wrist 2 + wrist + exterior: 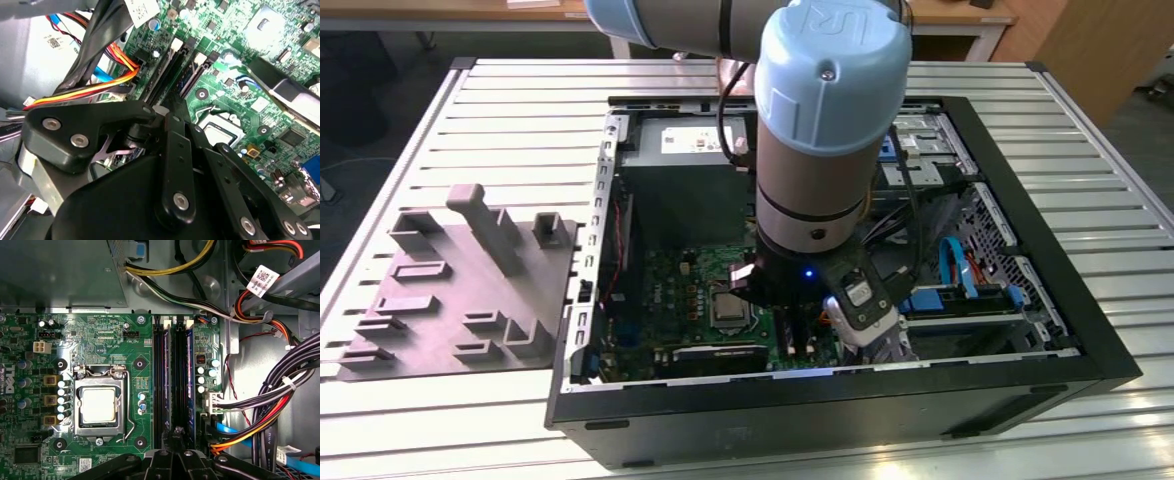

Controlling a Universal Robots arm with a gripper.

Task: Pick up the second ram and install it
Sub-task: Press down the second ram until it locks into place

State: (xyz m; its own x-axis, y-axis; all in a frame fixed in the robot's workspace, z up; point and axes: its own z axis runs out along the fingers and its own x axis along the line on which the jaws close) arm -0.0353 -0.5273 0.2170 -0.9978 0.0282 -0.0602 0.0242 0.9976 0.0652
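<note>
The hand [175, 440] is built of matte black links with bright screw heads. It sits low inside the open computer case [827, 400], over the near end of the memory slots [159, 380]. It is shut together.

In the first wrist view, a thin, flat, dark-blue memory stick [189, 380] stands on edge in the slot nearest the cables. It runs parallel to the long black plastic slots beside it. Its long axis goes from the grey power box [60, 270] toward the hand. I cannot tell whether this stick is the second one, or whether the hand touches it.

The slots sit on a green circuit board [135, 340] dotted with small silver cans. Further along the board is a square metal processor socket [98, 405] with a wire lever. Just past the stick, a thick bundle of black, red, orange and yellow cables [280, 405] crowds that side.

In the exterior view, the grey and pale-blue arm [827, 120] comes down into the black case and hides much of the board. The case rests on a ribbed metal surface [520, 100]. A grey moulded tray [454, 290] with blocky uprights lies just beside it, on the exterior view's left.
</note>
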